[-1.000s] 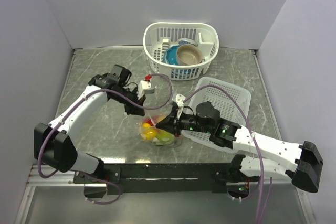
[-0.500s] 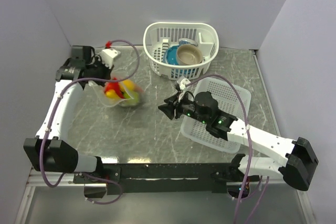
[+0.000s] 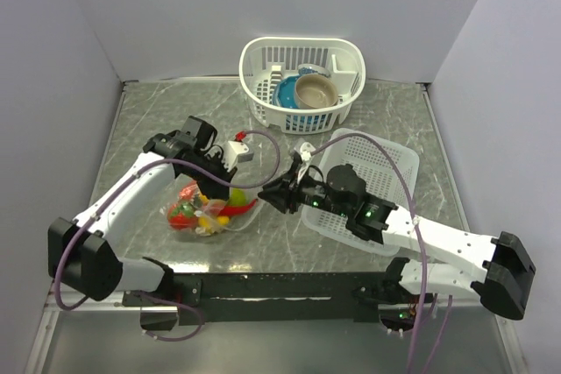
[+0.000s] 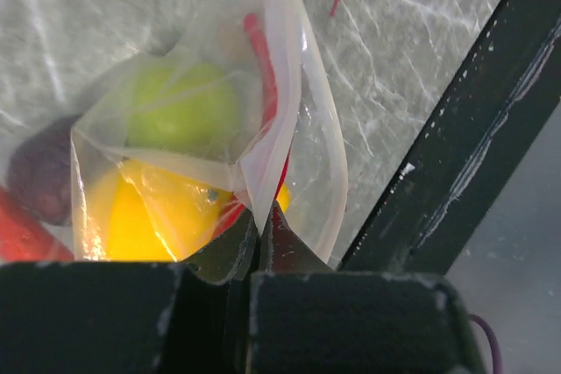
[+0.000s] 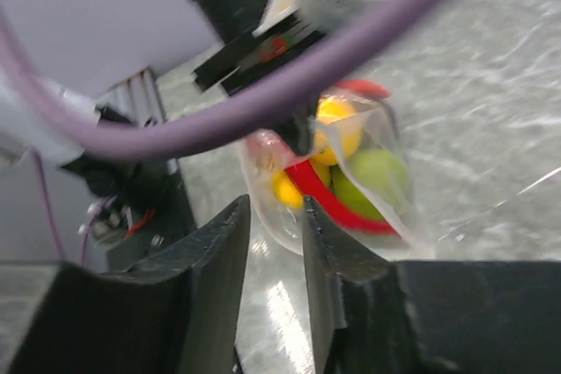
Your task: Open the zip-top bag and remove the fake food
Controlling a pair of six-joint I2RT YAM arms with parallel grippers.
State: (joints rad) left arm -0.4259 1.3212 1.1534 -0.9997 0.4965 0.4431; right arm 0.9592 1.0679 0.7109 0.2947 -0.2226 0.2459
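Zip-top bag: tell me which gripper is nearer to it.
Left. The left gripper is shut on the zip-top bag at its edge; the right gripper sits just to the bag's right, jaws parted, gripping nothing.

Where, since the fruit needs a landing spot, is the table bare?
Bare: the back-left corner of the table, between wall and oval basket; the back-right strip behind the flat basket. Crowded: centre, around zip-top bag, left gripper and right gripper.

The zip-top bag [image 3: 203,212] is thin, clear, crinkled plastic film, glossy; the fake food [image 4: 180,107] is smooth shiny plastic; the table [image 3: 158,120] looks grey-marbled, faintly glossy; the far-edge basket [image 3: 302,123] is white lattice plastic.
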